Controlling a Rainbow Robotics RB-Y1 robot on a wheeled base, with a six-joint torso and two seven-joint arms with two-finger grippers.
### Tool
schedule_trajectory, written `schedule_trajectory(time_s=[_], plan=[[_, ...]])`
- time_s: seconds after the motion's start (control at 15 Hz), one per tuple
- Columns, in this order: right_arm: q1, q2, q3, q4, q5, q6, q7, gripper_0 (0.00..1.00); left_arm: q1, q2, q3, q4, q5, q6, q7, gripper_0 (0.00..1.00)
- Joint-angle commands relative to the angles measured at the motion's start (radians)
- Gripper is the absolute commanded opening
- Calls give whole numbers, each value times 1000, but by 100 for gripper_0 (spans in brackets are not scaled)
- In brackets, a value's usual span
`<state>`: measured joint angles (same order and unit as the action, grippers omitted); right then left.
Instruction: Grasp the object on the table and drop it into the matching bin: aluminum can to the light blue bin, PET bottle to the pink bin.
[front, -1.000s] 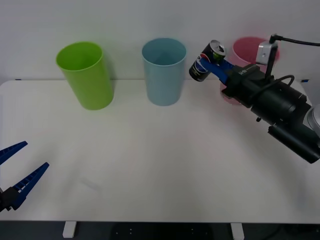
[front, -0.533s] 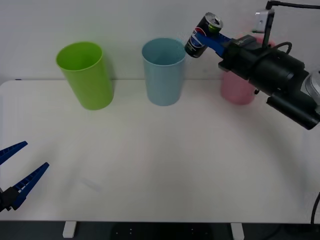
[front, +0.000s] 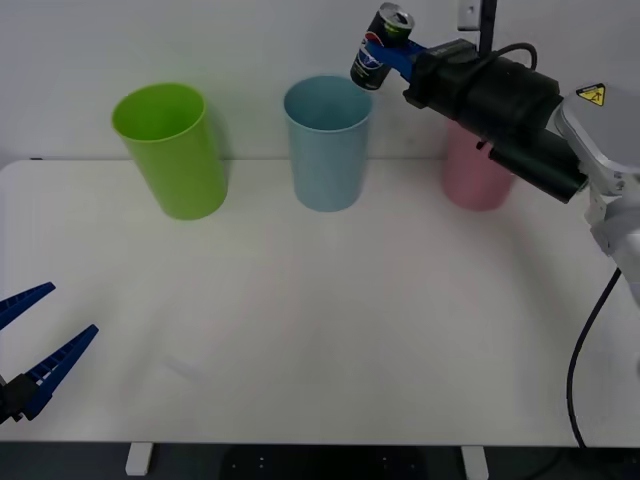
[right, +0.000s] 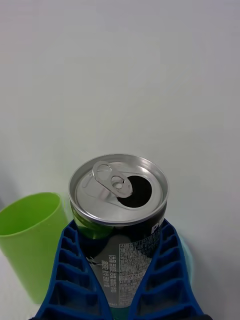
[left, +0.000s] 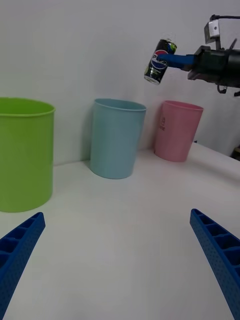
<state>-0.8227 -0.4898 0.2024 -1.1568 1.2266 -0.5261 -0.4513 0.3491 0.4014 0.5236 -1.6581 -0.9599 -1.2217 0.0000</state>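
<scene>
The right tool (front: 385, 52), clamped on the aluminum can (front: 377, 48), has risen and shifted left, bringing the can above the right rim of the light blue bin (front: 327, 145) with open air all round, while the left tool (front: 30, 345) waits wide at the counter (front: 330, 320) edge.

Along the tabletop's (front: 320, 340) far edge, passage is blocked by 3 bins: lime green bin (front: 171, 150), light blue bin (front: 327, 142), pink bin (front: 473, 172). Gaps are left between them.
</scene>
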Motion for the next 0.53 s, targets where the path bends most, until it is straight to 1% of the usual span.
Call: schedule_trajectory(time_s=[0.07, 0.27, 0.4, 0.53], plan=[[-70, 51, 0, 114, 62, 5, 13, 0, 0, 0, 0, 0, 0, 0, 0, 100], [-159, 105, 0, 246, 106, 17, 37, 0, 0, 0, 0, 0, 0, 0, 0, 100], [-210, 139, 0, 324, 116, 32, 52, 0, 0, 0, 0, 0, 0, 0, 0, 100], [-250, 171, 2, 387, 143, 58, 71, 0, 0, 0, 0, 0, 0, 0, 0, 100]])
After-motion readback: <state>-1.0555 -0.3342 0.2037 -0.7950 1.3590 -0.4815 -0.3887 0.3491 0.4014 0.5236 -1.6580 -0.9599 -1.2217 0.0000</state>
